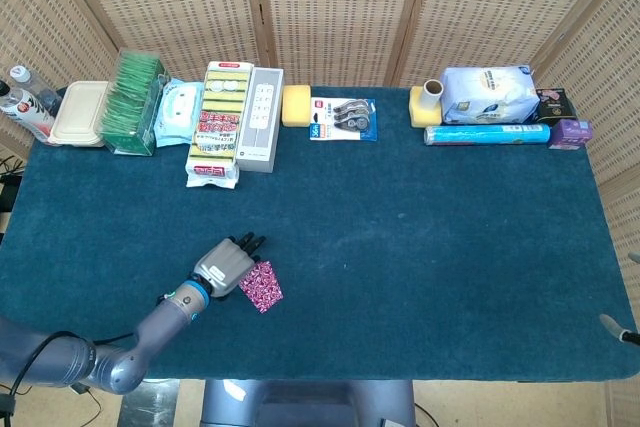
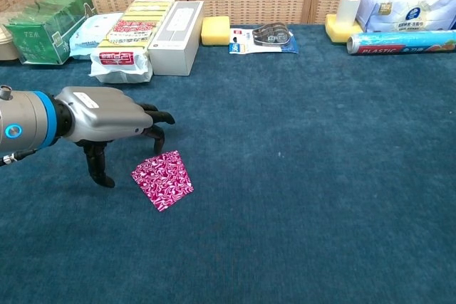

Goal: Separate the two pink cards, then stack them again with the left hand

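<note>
We have our left hand (image 2: 107, 122), fingers spread and holding nothing, down at the far edge of the pink cards (image 2: 163, 179) lying stacked on the table (image 2: 299, 176), likely to slide them apart.

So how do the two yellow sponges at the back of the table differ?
The left sponge lies bare beside the white box; the right sponge has a paper roll standing on it. The left one sits by the tape pack, the right one by the white bag. Both are yellow blocks lying flat.
</note>
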